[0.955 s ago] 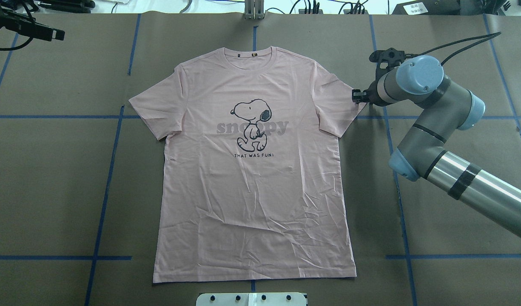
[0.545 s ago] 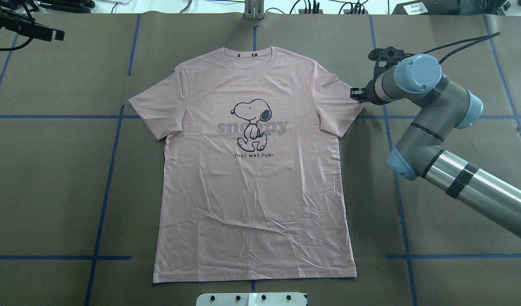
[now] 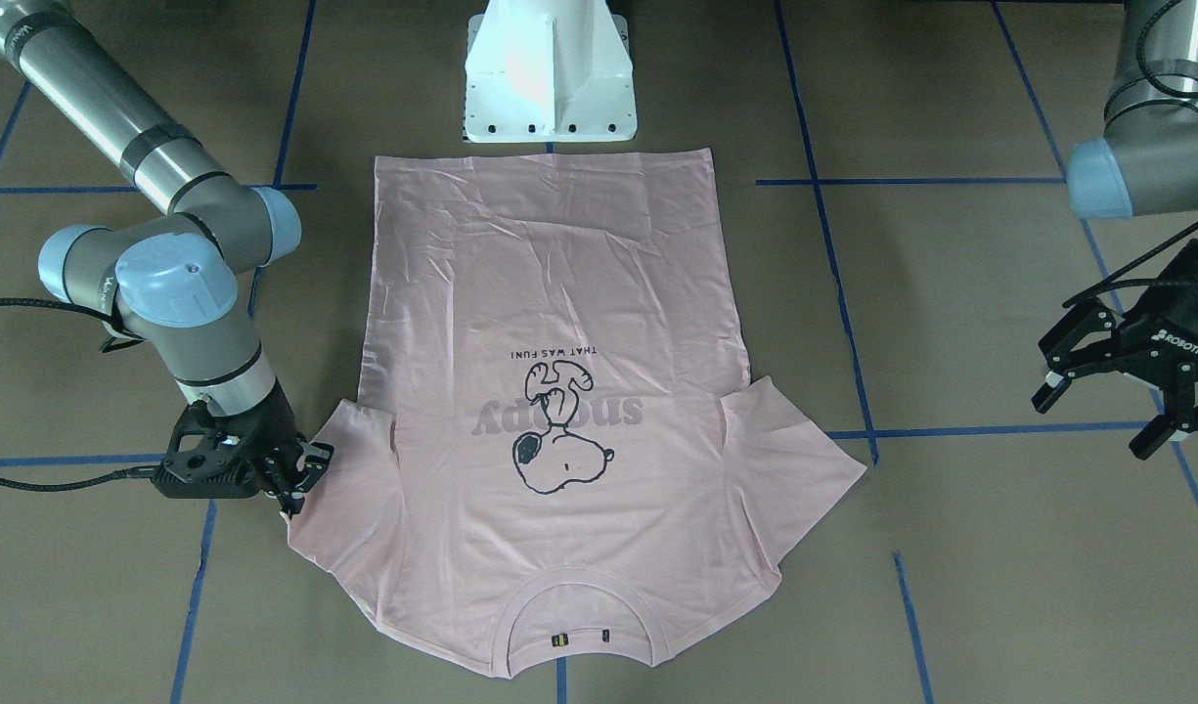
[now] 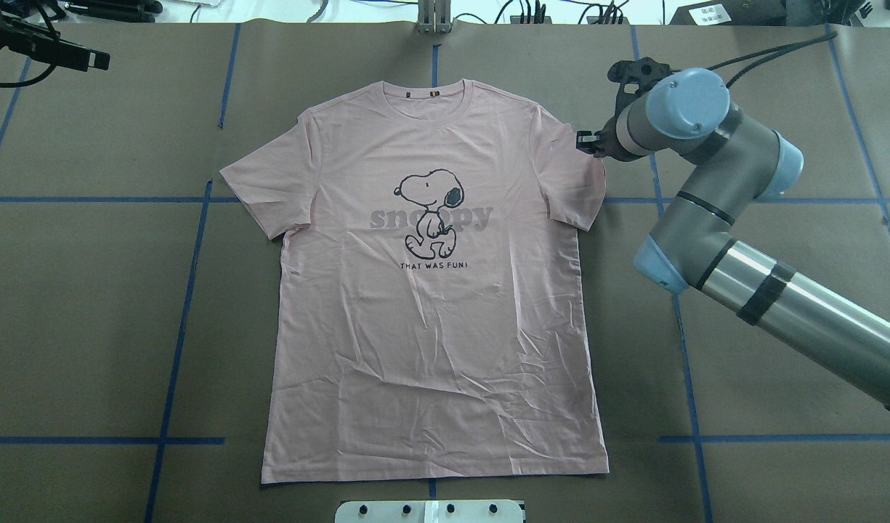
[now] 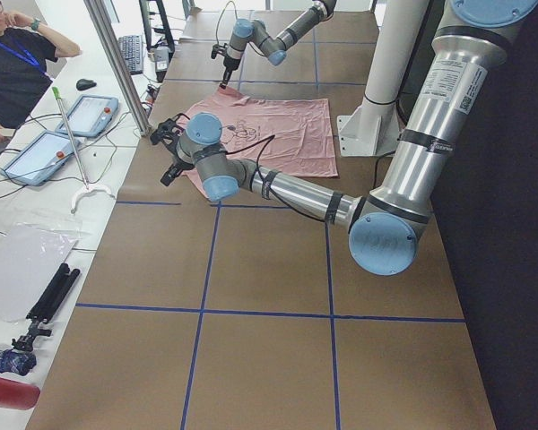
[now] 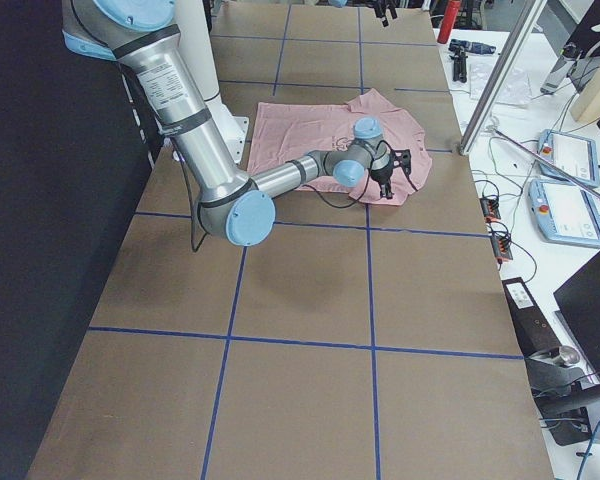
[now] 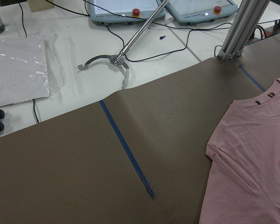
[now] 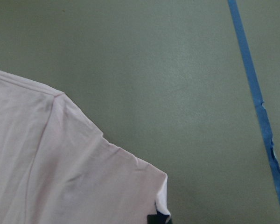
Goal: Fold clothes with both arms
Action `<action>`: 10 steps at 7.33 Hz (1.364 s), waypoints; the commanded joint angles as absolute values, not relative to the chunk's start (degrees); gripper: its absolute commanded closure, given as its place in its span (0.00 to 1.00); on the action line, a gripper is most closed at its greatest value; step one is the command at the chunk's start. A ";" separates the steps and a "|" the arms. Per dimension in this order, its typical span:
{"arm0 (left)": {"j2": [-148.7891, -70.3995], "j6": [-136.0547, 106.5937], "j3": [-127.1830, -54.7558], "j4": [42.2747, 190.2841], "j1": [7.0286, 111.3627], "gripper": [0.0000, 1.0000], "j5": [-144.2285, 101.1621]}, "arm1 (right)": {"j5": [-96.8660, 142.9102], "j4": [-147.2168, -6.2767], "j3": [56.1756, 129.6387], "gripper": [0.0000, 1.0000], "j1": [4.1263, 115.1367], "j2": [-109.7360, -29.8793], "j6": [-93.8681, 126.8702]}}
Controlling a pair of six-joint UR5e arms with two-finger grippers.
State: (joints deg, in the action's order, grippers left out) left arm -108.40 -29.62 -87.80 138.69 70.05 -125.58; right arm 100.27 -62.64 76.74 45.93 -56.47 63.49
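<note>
The pale pink T-shirt [image 4: 430,305] lies flat and face up on the brown table cover, collar at the far edge, with the cartoon dog and "snoopy" print [image 4: 431,216] showing. My right gripper [image 4: 586,142] is shut on the tip of the shirt's sleeve [image 3: 349,489] on my right side; the right wrist view shows that sleeve corner [image 8: 74,172] with a black fingertip [image 8: 158,218] on it. My left gripper [image 3: 1095,424] is open and empty, hovering off the shirt beyond the other sleeve [image 3: 794,469]. The left wrist view shows the shirt's shoulder and collar [image 7: 252,158].
The white pedestal base [image 3: 550,78] stands at the hem end. Blue tape lines [image 4: 176,319] cross the brown cover. A side table beyond the far edge holds teach pendants [image 7: 126,7] and a metal reacher tool [image 7: 113,59]. A person [image 5: 18,54] sits there.
My right gripper has moved toward the shirt's middle and the far edge, dragging the sleeve tip inward with it. The left gripper and the rest of the shirt have not moved.
</note>
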 commanded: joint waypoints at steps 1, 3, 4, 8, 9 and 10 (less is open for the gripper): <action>-108.37 -29.62 -87.80 138.69 70.05 0.00 -125.60 | 93.12 -77.21 76.82 1.00 42.13 -46.01 68.61; -108.37 -29.62 -87.63 138.69 70.05 0.00 -125.51 | 86.17 -77.26 73.32 1.00 37.64 -42.56 73.45; -108.28 -29.62 -87.54 138.60 70.05 0.00 -125.51 | 84.22 -76.99 70.52 1.00 36.49 -41.23 74.35; -108.28 -29.71 -87.54 138.52 70.05 0.00 -125.60 | 82.71 -76.99 70.22 0.01 35.07 -40.52 72.17; -108.63 -29.71 -87.45 138.52 69.96 0.00 -125.60 | 84.27 -78.38 70.14 0.00 36.37 -37.73 69.81; -109.33 -30.49 -87.02 138.17 69.26 0.00 -125.60 | 91.42 -79.79 70.31 0.00 39.69 -36.92 65.87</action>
